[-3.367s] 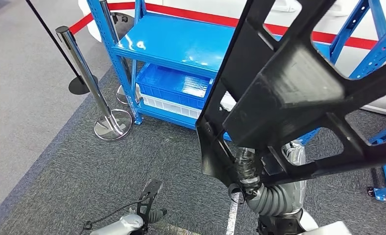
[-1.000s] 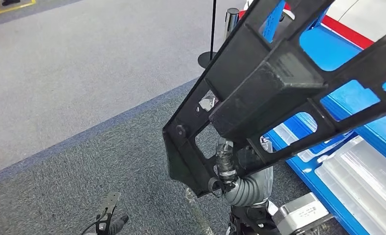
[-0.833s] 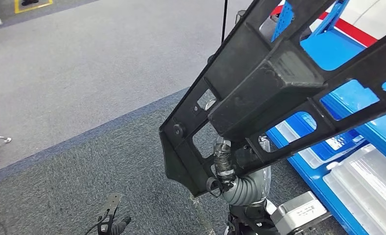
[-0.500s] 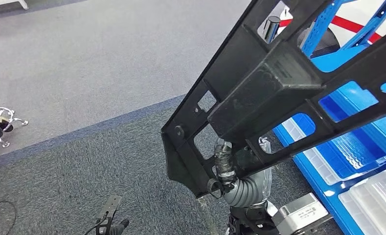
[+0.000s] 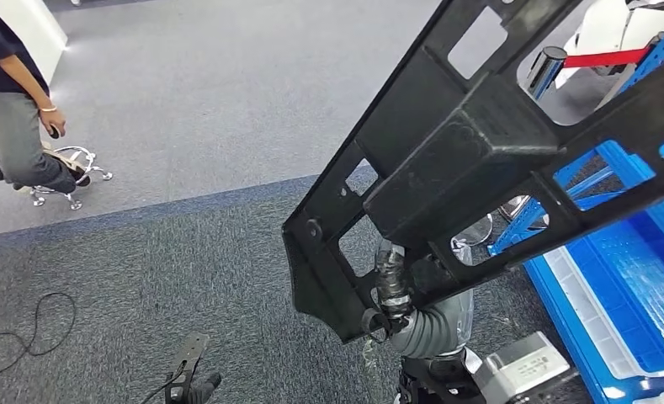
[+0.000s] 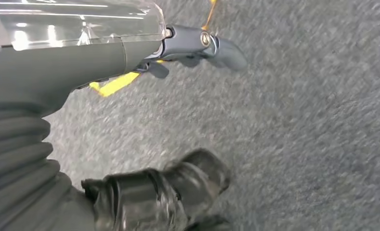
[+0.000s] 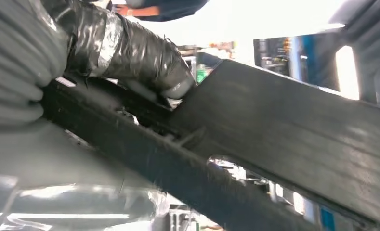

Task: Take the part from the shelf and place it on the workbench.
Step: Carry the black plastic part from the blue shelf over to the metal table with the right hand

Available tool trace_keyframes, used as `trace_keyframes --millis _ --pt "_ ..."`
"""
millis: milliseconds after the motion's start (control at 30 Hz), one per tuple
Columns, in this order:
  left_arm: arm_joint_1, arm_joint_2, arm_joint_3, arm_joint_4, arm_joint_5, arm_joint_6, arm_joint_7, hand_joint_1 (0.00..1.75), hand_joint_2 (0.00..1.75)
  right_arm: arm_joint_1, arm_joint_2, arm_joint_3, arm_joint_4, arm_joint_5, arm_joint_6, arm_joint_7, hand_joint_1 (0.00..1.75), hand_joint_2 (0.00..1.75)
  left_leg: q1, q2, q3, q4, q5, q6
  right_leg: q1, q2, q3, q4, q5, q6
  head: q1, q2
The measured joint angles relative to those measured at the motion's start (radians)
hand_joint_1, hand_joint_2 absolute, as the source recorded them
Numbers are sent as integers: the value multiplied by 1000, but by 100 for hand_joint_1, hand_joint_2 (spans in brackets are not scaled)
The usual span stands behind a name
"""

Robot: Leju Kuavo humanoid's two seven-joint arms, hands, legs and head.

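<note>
Our right hand [image 5: 395, 290] grips the black part [image 5: 463, 160], held high beside the blue shelf [image 5: 640, 278]; our left hand [image 6: 144, 192] hangs over the carpet, fingers wide open on nothing

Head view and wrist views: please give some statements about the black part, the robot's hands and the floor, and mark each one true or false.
1. The right hand holds the black part. True.
2. The black part lies on a workbench. False: it is held up in the air above the grey carpet.
3. The left hand holds a blue bin. False: it holds nothing and hangs above the carpet.
4. A person is at the far left of the head view. True.
5. A black cable lies on the carpet. True.
</note>
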Motion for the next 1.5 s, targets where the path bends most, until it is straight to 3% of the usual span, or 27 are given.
trace_keyframes --millis 67,133,200,233,267,333,400,433,500,567,633,667,733,800,867,933,967,1033,1067,1133,1200,1267,1300,1367,1400,1433,1500 --pt "0 0 0 1 6 0 1 0 175 -3 2 0 0 -1 4 0 175 175 -3 48 -23 45 -23 -11 -3 -26 10 -11 3 -11 -9 0" --pt "-5 -1 0 1 9 0 1 0 175 -4 2 0 0 -2 5 0 175 175 -2 106 -83 163 -74 -20 0 -56 18 -15 0 -19 -17 0" --pt "-7 -1 0 1 10 0 0 0 175 -3 2 0 0 -6 7 0 175 175 1 122 -133 255 -98 -25 3 -85 22 -15 -5 -23 -17 0" --pt "-6 -1 0 1 11 0 -1 0 175 -4 2 0 0 -9 8 0 175 175 1 125 -133 250 -84 -24 4 -97 25 -15 -7 -22 -18 0" --pt "-5 0 0 1 11 0 -1 0 175 -4 2 0 0 -11 8 0 175 175 0 129 -113 209 -56 -22 4 -108 29 -15 -11 -22 -18 0" --pt "-5 0 0 1 11 -1 -2 0 175 -5 2 0 0 -12 9 0 175 175 -7 164 -41 73 3 -10 8 -130 39 -15 -18 -18 -17 0" --pt "-8 0 0 1 11 -2 -4 0 175 -6 2 0 0 -13 9 0 175 175 -19 195 1 -6 21 5 13 -146 45 -17 -24 -10 -17 0" --pt "-8 1 0 1 11 -3 -5 0 175 -6 2 0 0 -13 10 0 175 175 -24 196 2 -13 16 11 15 -153 47 -20 -25 -5 -16 0" --pt "-5 2 0 2 13 -3 -5 0 175 -8 2 0 0 -13 11 0 175 175 -20 176 4 -23 20 21 16 -163 53 -25 -29 6 -16 0" --pt "-4 3 0 2 14 -3 -6 0 175 -10 3 0 0 -15 14 -1 175 175 -13 156 15 -39 27 32 15 -130 43 8 -54 13 -11 0" --pt "-9 3 0 2 16 -4 -8 0 175 -10 2 0 1 -17 17 -1 175 175 -11 134 21 -46 29 41 14 -83 -11 121 -109 14 -3 0" --pt "-11 3 -1 2 17 -4 -8 0 175 -9 2 0 2 -17 18 -1 175 175 -12 123 21 -45 28 44 14 -72 -48 188 -134 14 -2 0" --pt "-11 3 -1 2 18 -4 -9 0 175 -7 1 0 5 -18 19 -1 175 175 -12 96 22 -42 25 45 12 -66 -92 251 -135 17 -1 0" --pt "-11 2 -1 2 19 -6 -10 0 175 -7 1 0 6 -18 20 -1 175 175 -9 66 22 -33 21 40 7 -58 -69 174 -68 20 0 0" --pt "-11 2 -2 2 20 -12 -13 0 175 -8 0 0 6 -18 20 -1 175 175 -5 43 17 -20 13 32 -2 -20 -24 63 -10 22 0 0" --pt "-12 2 -2 2 20 -17 -16 0 175 -8 0 0 7 -18 20 -1 175 175 -5 26 3 -4 7 22 -9 27 -5 15 -4 21 1 0" --pt "-13 2 -2 2 20 -20 -17 0 175 -7 0 0 8 -18 20 -1 175 175 -4 16 -4 -1 7 16 -8 37 -4 11 -10 18 2 0" --pt "-11 4 -2 2 21 -21 -18 0 175 -8 1 0 8 -18 20 -1 175 175 1 -4 -11 -5 13 4 -4 22 -4 8 -9 7 3 0" --pt "-8 4 -2 2 22 -22 -18 0 175 -10 1 0 8 -18 20 0 175 175 2 2 -14 -4 14 -2 -4 9 -1 5 -7 0 3 0" --pt "-8 4 -3 2 23 -23 -18 0 175 -12 2 0 8 -17 20 -1 175 175 -1 56 -36 40 -8 -12 -5 -17 8 -4 -5 -12 -3 0" --pt "-13 4 -4 2 22 -24 -18 0 175 -12 3 0 8 -15 19 0 175 175 -1 113 -94 154 -57 -18 0 -46 16 -9 -7 -20 -9 0" --pt "-15 4 -4 2 19 -24 -16 0 175 -10 3 0 8 -11 12 1 175 175 0 124 -149 255 -86 -19 3 -73 22 -9 -12 -23 -10 0" --pt "-14 4 -4 2 16 -24 -15 0 175 -9 2 0 8 -9 8 2 175 175 0 125 -155 263 -77 -18 4 -86 25 -9 -15 -23 -10 0" --pt "-14 4 -4 2 11 -23 -10 0 175 -9 2 0 7 -3 3 7 175 175 -2 138 -106 167 -18 -9 7 -109 35 -10 -23 -22 -10 0" --pt "-15 4 -5 2 8 -22 -6 0 175 -8 2 0 6 0 2 12 175 175 -7 160 -70 97 7 -2 8 -119 41 -11 -27 -20 -9 0" --pt "-17 3 -5 2 6 -21 -3 0 175 -7 2 0 3 3 0 16 175 175 -13 181 -39 39 24 6 11 -127 46 -11 -31 -16 -9 0" --pt "-22 3 -7 2 1 -17 4 0 175 -3 1 -1 -2 8 -5 23 175 175 -24 201 -16 -6 25 17 15 -142 51 -17 -35 -7 -9 0"
